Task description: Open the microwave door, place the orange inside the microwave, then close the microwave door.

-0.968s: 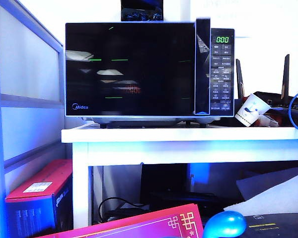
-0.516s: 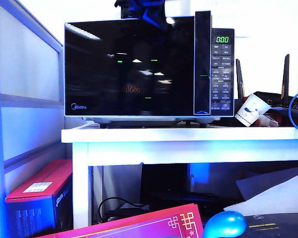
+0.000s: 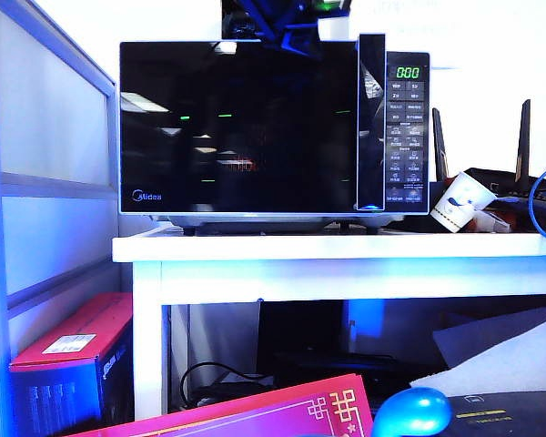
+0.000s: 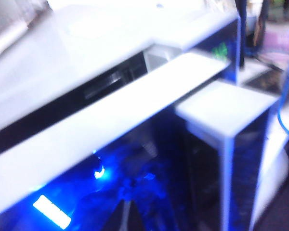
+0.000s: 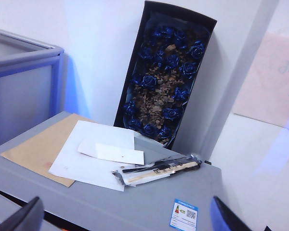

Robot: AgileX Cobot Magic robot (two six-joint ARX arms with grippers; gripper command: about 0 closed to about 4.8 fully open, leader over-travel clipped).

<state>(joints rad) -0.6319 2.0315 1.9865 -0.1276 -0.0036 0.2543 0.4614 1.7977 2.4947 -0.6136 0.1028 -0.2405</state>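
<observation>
The black microwave [image 3: 273, 127] stands on the white table [image 3: 346, 248]. Its glossy door [image 3: 237, 127] stands slightly ajar, beside the tall handle strip [image 3: 371, 118]. The orange is out of view. In the blurred left wrist view my left gripper [image 4: 127, 219] is shut and empty. It hangs just in front of the dark door glass [image 4: 149, 173], level with the door's bright top edge [image 4: 111, 125]. My right gripper [image 5: 125, 224] hovers over the microwave's grey top [image 5: 135, 202], wide open with nothing between its fingers [image 5: 26, 216]. A dark blue arm part [image 3: 287, 23] shows above the microwave.
A paper cup [image 3: 462, 202], a router with antennas [image 3: 519, 173] and a blue cable [image 3: 537, 205] lie on the table to the microwave's right. A red box [image 3: 73, 350] stands below. Papers [image 5: 91, 151], a chopstick packet [image 5: 159, 168] and a rose box [image 5: 166, 72] rest on the microwave.
A dark blue arm part has come into view above the microwave's top edge. Reflections in the door glass have shifted. The door's outline stood further forward half a second ago and stands slightly ajar now.
</observation>
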